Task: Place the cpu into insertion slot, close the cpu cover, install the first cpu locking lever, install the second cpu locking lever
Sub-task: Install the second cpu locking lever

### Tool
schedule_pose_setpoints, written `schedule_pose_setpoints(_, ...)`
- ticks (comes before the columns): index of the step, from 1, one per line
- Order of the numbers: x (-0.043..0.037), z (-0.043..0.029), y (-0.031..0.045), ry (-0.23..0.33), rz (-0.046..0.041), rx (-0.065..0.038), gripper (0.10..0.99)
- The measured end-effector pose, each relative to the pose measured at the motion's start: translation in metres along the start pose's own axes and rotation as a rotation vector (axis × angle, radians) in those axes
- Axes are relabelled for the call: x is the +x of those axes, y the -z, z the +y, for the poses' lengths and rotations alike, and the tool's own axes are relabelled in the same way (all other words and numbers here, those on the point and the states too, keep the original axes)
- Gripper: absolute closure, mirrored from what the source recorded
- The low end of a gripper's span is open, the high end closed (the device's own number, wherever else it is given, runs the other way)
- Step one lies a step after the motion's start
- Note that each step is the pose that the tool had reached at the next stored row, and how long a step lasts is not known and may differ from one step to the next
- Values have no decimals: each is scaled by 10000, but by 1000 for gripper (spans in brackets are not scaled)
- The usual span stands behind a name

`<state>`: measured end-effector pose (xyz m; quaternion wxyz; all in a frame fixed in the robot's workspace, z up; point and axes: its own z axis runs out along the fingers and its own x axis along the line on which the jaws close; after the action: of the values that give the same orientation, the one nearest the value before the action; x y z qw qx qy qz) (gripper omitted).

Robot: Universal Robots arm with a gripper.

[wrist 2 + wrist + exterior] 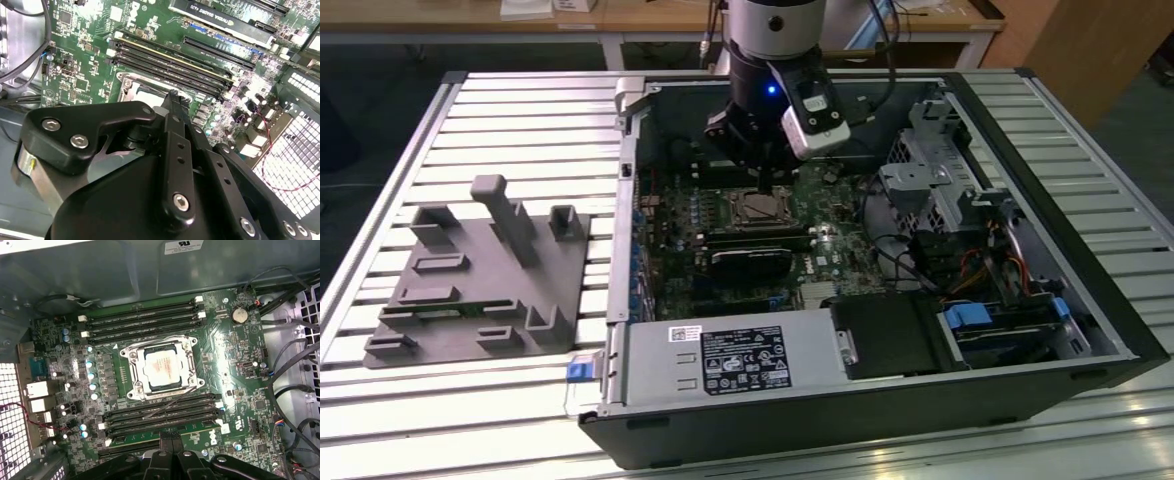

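Observation:
The cpu [160,367] lies flat in the insertion slot [189,346] on the green motherboard, its silvery top showing. The cpu cover [134,371] lies down around it as a thin metal frame. A thin wire locking lever [175,403] slants from the socket's corner across the nearby memory slots. In the exterior view, my gripper [770,185] hangs just above the socket [758,208] inside the open case. Its black fingers stand together, shut, with nothing visibly between them, in both wrist views [172,437] [175,97].
The grey labelled power-supply box [734,360] fills the case's near side. A long black card [750,262] sits between it and the socket. A metal drive cage [941,170] with cables stands at the exterior view's right. A grey fixture block [480,270] rests on the slatted table.

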<state>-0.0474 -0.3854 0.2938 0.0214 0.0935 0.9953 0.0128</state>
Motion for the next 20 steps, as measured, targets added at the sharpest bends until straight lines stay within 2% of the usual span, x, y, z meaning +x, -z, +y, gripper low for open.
schedule_pose_setpoints(8, -1, 11, -14, 2, -10, 50, 980)
schedule_pose_setpoints(17, -13, 20, -114, 2, -8, 48, 980)
schedule_pose_setpoints(18, -12, 20, -121, 2, -2, 16, 980)
schedule_pose_setpoints(20, -12, 20, -133, 0, 37, -196, 980)
